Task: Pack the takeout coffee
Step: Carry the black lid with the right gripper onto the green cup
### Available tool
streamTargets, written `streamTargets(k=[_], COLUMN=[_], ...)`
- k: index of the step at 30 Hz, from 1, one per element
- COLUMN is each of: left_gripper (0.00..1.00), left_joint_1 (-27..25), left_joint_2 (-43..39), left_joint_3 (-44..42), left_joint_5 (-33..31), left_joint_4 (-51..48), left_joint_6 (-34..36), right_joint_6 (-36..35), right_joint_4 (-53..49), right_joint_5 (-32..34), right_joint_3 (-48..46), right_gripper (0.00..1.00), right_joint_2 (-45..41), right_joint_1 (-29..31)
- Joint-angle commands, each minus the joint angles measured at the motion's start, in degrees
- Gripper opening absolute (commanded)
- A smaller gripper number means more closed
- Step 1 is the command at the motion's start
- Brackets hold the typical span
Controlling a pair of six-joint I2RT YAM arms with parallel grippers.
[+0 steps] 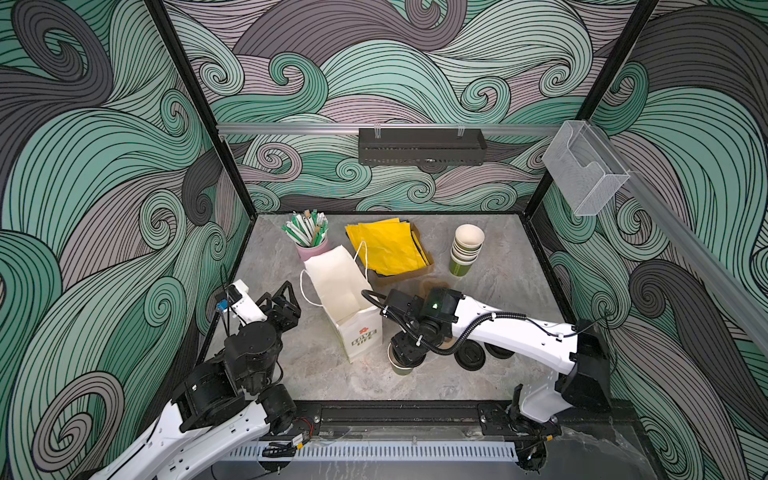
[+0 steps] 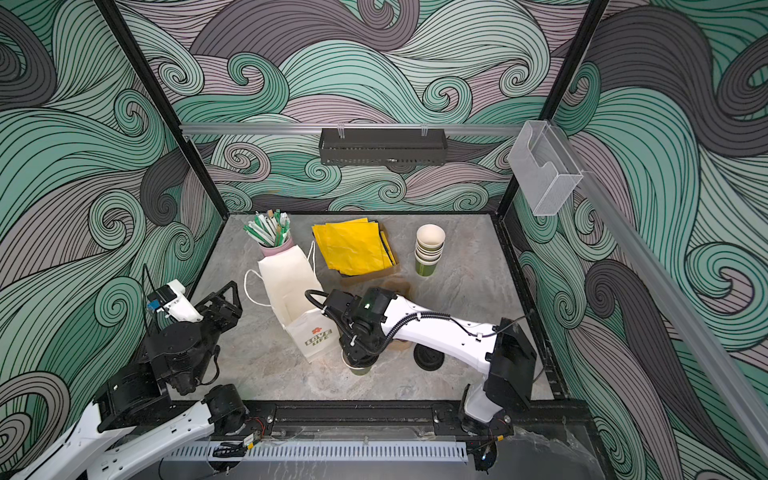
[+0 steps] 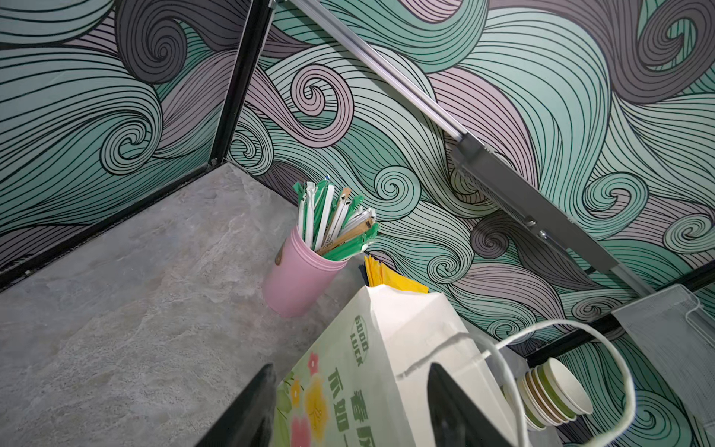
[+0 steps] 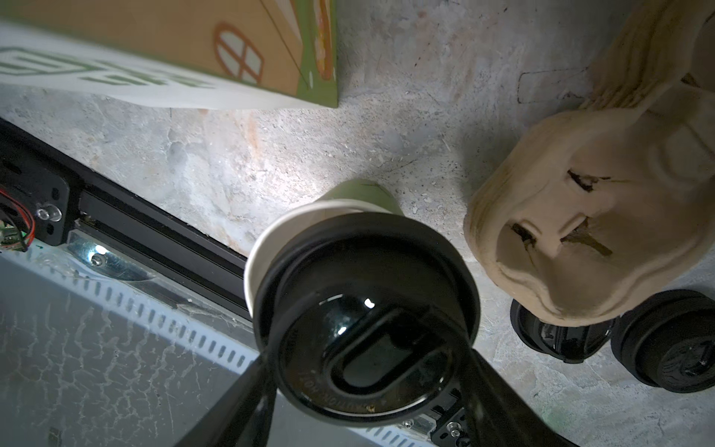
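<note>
Left to right, I see the left gripper point(image 1: 293, 297) spread wide and empty beside the bag point(image 1: 340, 286), then the coffee point(image 1: 400, 368) near the table's point(image 1: 332, 382) front edge, just right of the bag's base, its lid point(image 4: 360, 348) held over it by the right gripper point(image 4: 369, 358), and loose lids point(image 1: 469, 357) beyond.

The takeout coffee point(image 4: 360, 309) is a small green paper cup with a cream rim, not yet capped by its glossy round black sip lid. In both top views it stands upright on the desk point(image 1: 328, 378) near the front edge point(image 1: 401, 369) point(image 2: 360, 369), its lid clasped on two sides by the right hand point(image 4: 367, 360).
</note>
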Motion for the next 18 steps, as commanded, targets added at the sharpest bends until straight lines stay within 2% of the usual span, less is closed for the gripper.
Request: streamTargets(k=[1,18], left_gripper=[0.64,0.65], left_joint_1=[0.3,0.3], left_joint_2=[1.2,2.0], left_joint_3=[1.8,1.9], left_joint_5=[1.0,1.0], left_joint_4=[0.9,2.2], left_joint_6=[3.1,4.5], right_joint_6=[-0.6,-1.5], right_joint_4=[-0.7,-2.4], right_joint_5=[-0.4,-1.0], right_joint_3=[1.8,3.1], right_gripper=[0.72,0.76], right_joint_2=[0.6,3.7], right_joint_1=[0.4,1.2])
